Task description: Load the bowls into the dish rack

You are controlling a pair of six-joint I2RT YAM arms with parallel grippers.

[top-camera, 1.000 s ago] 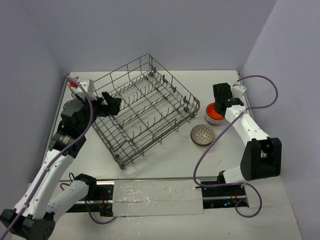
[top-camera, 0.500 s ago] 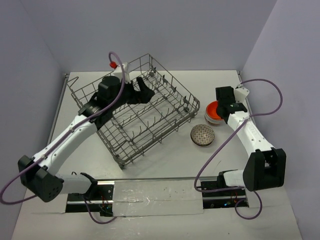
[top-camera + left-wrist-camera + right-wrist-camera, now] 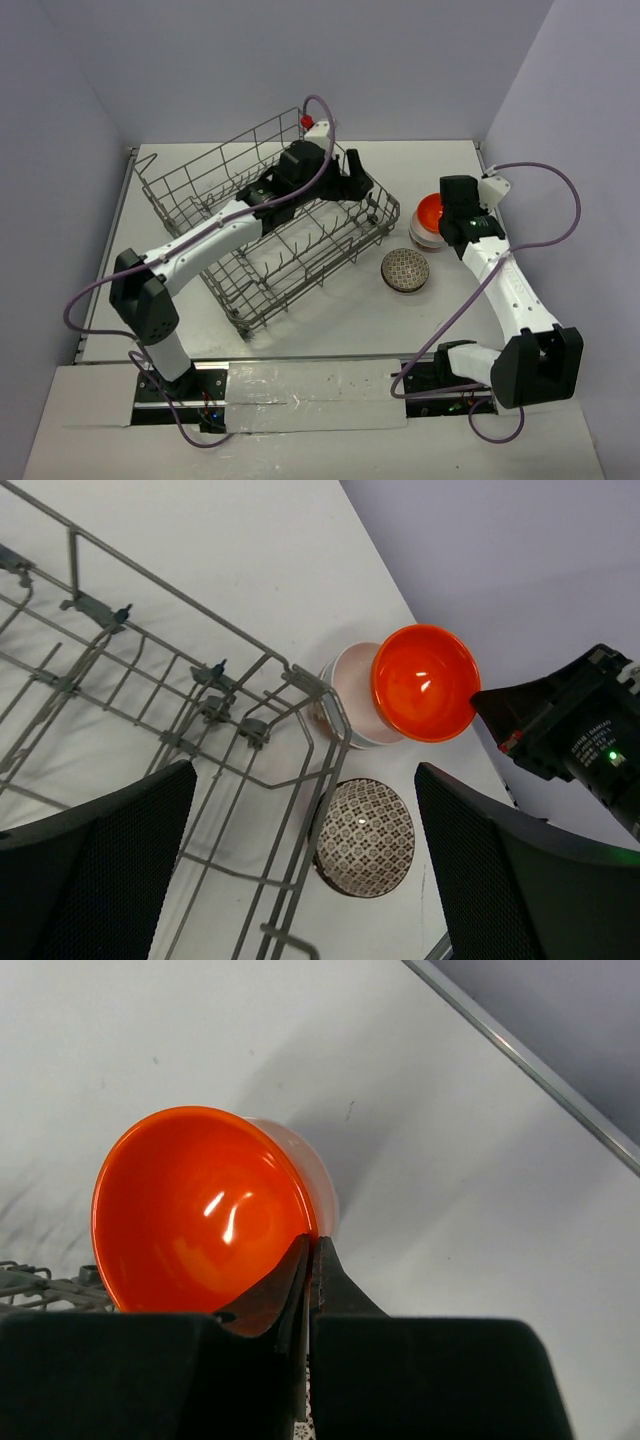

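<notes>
The grey wire dish rack (image 3: 300,275) sits at table centre and holds no bowl. My left gripper (image 3: 355,178) hangs open and empty over its far right corner, the rack's rim (image 3: 250,725) below it. My right gripper (image 3: 441,214) is shut on the rim of the orange-red bowl (image 3: 430,209), held tilted just above the white bowl (image 3: 420,237) right of the rack. In the right wrist view the fingertips (image 3: 310,1250) pinch that orange bowl (image 3: 200,1210). The patterned bowl (image 3: 405,270) lies on the table nearer me. The left wrist view shows the orange (image 3: 425,683), white (image 3: 350,695) and patterned (image 3: 367,823) bowls.
Purple-grey walls close the table at the back and both sides. A metal strip (image 3: 520,1055) runs along the table's right edge. Purple cables loop off both arms.
My left arm has swung right across the rack to its far right corner. My right gripper has tilted and raised the orange bowl off the white bowl.
</notes>
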